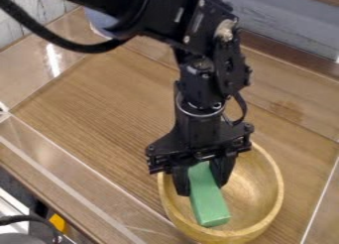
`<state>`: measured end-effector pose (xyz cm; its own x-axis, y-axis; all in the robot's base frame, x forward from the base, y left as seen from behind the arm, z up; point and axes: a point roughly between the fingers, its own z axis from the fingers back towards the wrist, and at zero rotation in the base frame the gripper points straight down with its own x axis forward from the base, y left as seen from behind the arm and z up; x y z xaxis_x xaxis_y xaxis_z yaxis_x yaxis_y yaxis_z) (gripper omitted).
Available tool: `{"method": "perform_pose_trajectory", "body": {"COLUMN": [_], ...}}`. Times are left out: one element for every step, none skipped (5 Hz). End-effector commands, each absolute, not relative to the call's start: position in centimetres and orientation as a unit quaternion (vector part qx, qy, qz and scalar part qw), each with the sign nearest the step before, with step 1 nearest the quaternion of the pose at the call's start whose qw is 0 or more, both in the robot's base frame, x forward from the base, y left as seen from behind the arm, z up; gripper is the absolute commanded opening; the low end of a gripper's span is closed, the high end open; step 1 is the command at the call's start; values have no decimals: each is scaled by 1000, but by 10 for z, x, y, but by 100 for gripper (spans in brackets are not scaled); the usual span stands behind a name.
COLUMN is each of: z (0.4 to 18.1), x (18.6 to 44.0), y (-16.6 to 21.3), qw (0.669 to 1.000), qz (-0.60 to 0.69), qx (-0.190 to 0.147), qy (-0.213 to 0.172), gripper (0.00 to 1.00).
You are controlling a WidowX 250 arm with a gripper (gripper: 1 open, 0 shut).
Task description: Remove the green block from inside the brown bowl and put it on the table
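Note:
The brown bowl [275,184] sits on the table [93,109] near the front right. Inside it lies the green block [209,202], a long bar tilted with its lower end toward the front of the bowl. My black gripper [199,171] points straight down into the bowl. Its fingers [175,173] stand on either side of the block's upper end and are shut on it. The block's top end is hidden behind the gripper body.
Clear glossy plastic walls [30,60] edge the table at the left and back. The black arm [146,20] reaches in from the upper left above the table. Bare wood stretches to the left of the bowl.

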<state>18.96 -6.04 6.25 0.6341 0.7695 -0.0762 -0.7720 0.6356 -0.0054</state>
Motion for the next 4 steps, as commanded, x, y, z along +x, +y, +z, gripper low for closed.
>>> {"method": "perform_pose_trajectory", "body": {"z": [74,75,75,75], "x": [200,201,201,202], "y": [-59,-58,-57,-56], "qw": [901,901,900,900], "qz": [432,433,434,434], "qx": [-35,-36,-37,-37], "qy": [11,11,10,10], "gripper": [0,0,0,0]}}
